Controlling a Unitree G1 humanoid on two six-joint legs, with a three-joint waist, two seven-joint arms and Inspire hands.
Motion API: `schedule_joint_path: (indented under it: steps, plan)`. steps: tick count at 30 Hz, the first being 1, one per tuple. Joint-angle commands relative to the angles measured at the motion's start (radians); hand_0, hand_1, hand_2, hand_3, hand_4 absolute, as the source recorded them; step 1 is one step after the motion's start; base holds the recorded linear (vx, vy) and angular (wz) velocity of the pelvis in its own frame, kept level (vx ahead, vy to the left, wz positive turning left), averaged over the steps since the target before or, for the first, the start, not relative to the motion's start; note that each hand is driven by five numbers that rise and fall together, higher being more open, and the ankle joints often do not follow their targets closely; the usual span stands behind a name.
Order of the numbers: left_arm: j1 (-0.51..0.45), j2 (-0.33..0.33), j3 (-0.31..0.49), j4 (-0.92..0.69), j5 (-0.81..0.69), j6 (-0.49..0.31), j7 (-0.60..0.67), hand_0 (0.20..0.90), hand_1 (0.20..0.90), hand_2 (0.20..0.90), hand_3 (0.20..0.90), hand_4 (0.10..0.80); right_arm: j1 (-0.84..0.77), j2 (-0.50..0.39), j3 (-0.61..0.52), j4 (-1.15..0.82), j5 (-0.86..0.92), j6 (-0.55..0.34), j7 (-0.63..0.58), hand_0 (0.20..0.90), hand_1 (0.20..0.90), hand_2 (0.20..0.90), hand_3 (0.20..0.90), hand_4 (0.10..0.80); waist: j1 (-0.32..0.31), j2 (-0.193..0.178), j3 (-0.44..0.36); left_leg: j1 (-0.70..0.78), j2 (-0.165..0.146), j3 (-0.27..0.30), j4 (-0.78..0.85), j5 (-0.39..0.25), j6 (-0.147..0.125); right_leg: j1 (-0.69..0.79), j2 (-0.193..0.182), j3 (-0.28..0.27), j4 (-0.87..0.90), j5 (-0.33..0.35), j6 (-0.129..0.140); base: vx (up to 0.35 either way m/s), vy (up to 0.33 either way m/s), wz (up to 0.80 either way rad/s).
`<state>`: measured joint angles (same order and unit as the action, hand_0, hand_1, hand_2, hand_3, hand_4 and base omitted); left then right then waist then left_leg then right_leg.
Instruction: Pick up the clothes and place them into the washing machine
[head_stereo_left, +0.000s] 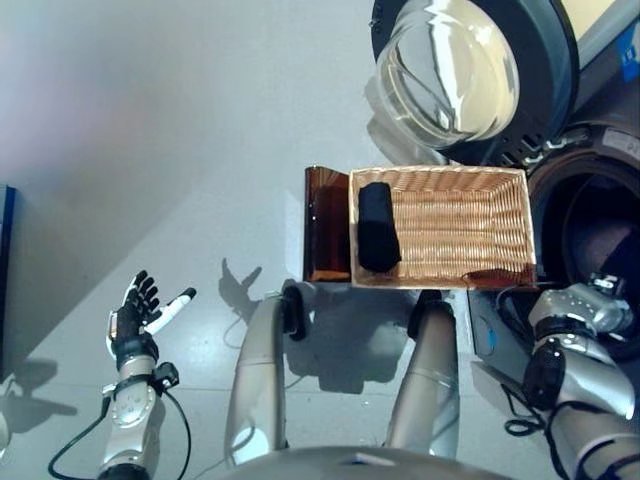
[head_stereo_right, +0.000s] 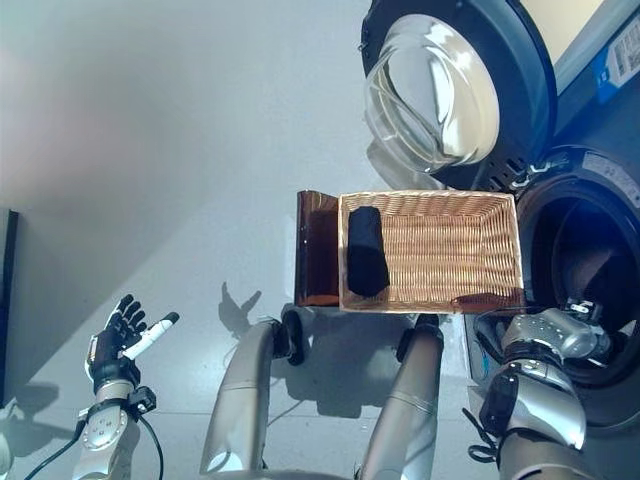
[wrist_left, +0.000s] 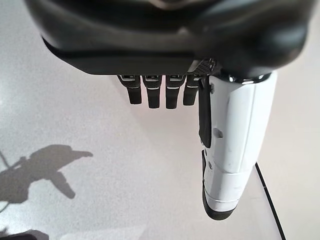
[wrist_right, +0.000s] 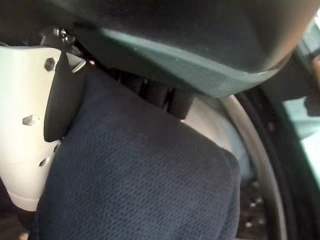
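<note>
The right robot hand (wrist_right: 60, 110) is at the mouth of the washing machine (head_stereo_right: 585, 290), its thumb and fingers pinched on a dark blue knitted garment (wrist_right: 140, 185) that fills its wrist view; from the head the hand itself is hidden behind the wrist, just at the drum opening. The cloth looks soft, light and limp, with a coarse weave that should not slip, so a pinch anywhere on a fold would hold it, though loose ends may trail and catch on the drum rim. The round glass door (head_stereo_left: 450, 70) stands swung open above the wicker basket (head_stereo_left: 500, 180), which sits on a brown stand against the machine's front. A second piece, a black rolled cloth (head_stereo_left: 378, 228), lies inside the basket along its left wall; it seems equally soft and is best taken across its middle, where the roll is thickest. The left robot hand (head_stereo_left: 138, 312) hangs empty, fingers straight and spread, over the floor well left of the basket.
</note>
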<state>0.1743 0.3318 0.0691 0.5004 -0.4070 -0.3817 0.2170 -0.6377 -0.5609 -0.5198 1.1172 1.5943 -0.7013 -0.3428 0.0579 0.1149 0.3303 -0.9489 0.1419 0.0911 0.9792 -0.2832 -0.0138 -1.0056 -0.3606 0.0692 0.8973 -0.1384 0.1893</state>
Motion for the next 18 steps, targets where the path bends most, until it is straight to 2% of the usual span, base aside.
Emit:
schedule_joint_path:
  steps: [1, 10, 18]
  plan:
    - [0.040, 0.096, 0.073, -0.011, -0.029, -0.045, 0.015, 0.900, 0.900, 0.900, 0.900, 0.800, 0.013, -0.135, 0.035, 0.026, -0.033, -0.116, 0.016, 0.200, 0.200, 0.200, 0.200, 0.300, -0.006, -0.001, -0.069, 0.009, 0.044, -0.067, -0.067, 0.022, -0.078, -0.009, -0.001, 0.032, 0.032, -0.030, -0.090, 0.000, 0.000, 0.00]
    - [0.041, 0.101, 0.069, 0.019, -0.043, -0.040, 0.015, 0.900, 0.900, 0.900, 0.900, 0.800, -0.039, -0.140, 0.067, -0.031, -0.058, -0.135, -0.011, 0.200, 0.200, 0.200, 0.200, 0.300, -0.004, 0.007, -0.065, 0.022, 0.043, -0.048, -0.079, 0.021, -0.075, -0.007, 0.001, 0.040, 0.021, -0.024, -0.086, 0.002, 0.001, 0.00]
    - [0.030, 0.097, 0.067, 0.011, -0.038, -0.044, 0.018, 0.900, 0.900, 0.900, 0.900, 0.800, -0.031, -0.145, 0.062, 0.007, -0.058, -0.118, -0.014, 0.200, 0.200, 0.200, 0.200, 0.300, -0.010, 0.008, -0.063, 0.026, 0.042, -0.042, -0.081, 0.019, -0.074, -0.002, 0.002, 0.041, 0.014, -0.021, -0.085, 0.006, -0.001, -0.02]
